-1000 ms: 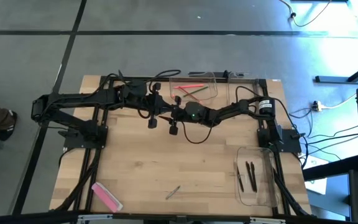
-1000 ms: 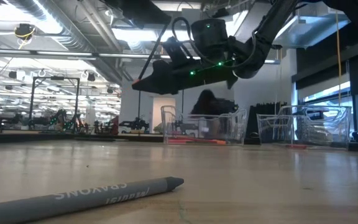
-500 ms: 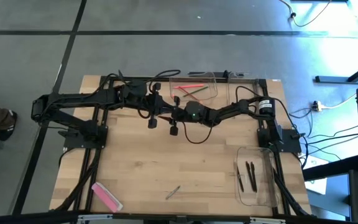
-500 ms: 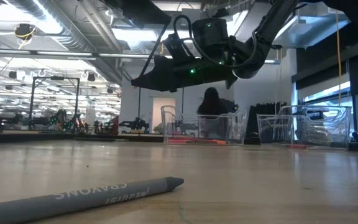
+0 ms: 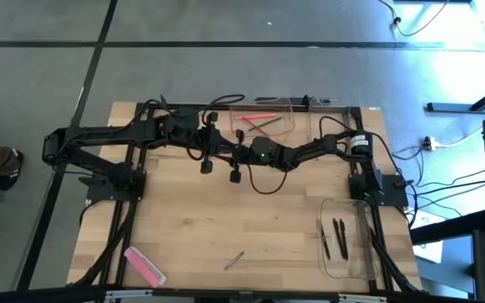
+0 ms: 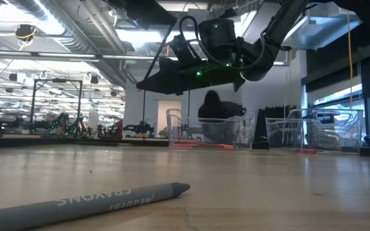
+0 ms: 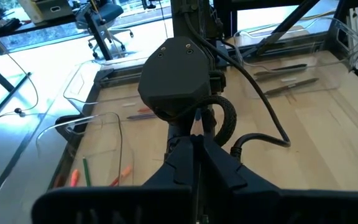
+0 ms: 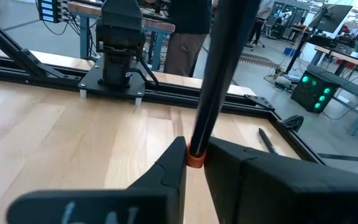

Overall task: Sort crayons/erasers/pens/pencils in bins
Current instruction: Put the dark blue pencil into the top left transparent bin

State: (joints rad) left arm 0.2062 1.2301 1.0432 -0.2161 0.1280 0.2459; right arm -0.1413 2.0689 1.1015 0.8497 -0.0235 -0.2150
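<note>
Two-armed meeting above the middle of the table (image 5: 183, 219), nose to nose, hardly shifted in place over the last second. Just short of the far bin (image 5: 291, 114), already holding a red and a green stick; well apart from the bin on the right side (image 5: 325, 257), holding dark pens (image 5: 340, 236). Left gripper (image 7: 196, 144) pinched fully together, as it was a second ago. Right gripper (image 8: 194, 157) somewhat changed: about a third open a second ago, now drawn in narrow around a dark stick (image 8: 211, 68) with an orange band at the fingers (image 8: 166, 168), seemingly touching it on both sides. Looks like a handover in mid-air, left to right, though hard to say whether pen or pencil, or whether the left fingers truly have its other end. If so, next calls for the left to let go only once the right grip is firm; otherwise a drop onto the wood. Plenty left to sort: pink eraser (image 5: 145, 264) lying flat near the front left corner, untouched, far from both grippers; grey crayon (image 6: 88, 202) lying on the front boards, also outside any bin.
</note>
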